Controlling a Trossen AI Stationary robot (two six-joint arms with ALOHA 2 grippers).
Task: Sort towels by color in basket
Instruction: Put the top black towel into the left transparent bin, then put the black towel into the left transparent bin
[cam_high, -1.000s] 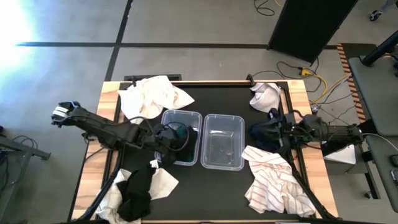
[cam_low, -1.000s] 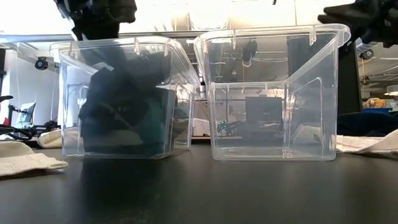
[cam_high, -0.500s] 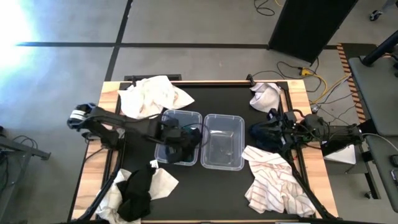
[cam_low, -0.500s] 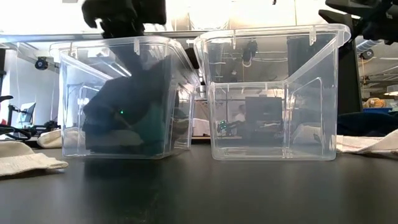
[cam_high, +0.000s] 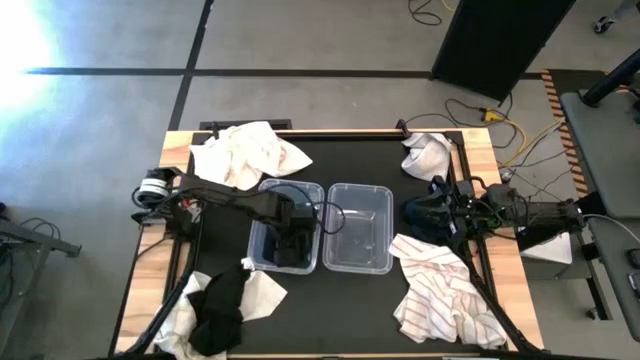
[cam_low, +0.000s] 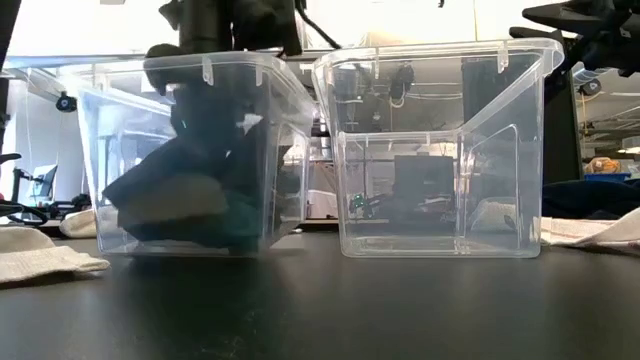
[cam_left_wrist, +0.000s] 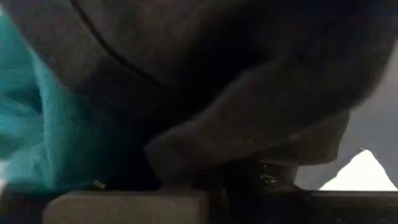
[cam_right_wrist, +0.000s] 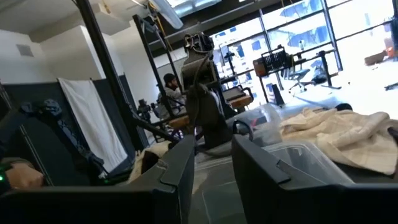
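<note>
A black counter (cam_high: 340, 285) with pale wood edges stands on a grey concrete floor (cam_high: 300, 50), with yellow cables (cam_high: 500, 125) lying off its far right corner. At its middle sit two clear bins side by side. The left bin (cam_high: 262, 255) holds dark cloth with some teal in it (cam_low: 190, 195); the right bin (cam_high: 360, 228) holds no cloth. A cream towel (cam_high: 245, 155) lies at the far left, a small white one (cam_high: 425, 155) at the far right, a striped towel (cam_high: 440, 290) at the near right, and a black towel (cam_high: 222, 305) over white cloth at the near left.

The left claw (cam_high: 290, 235) reaches down inside the left bin onto the dark cloth; I cannot tell how far it is open. The right claw (cam_high: 425, 215) waits beside the right bin, its fingers (cam_right_wrist: 180, 171) parted, over a navy towel (cam_high: 412, 215).
</note>
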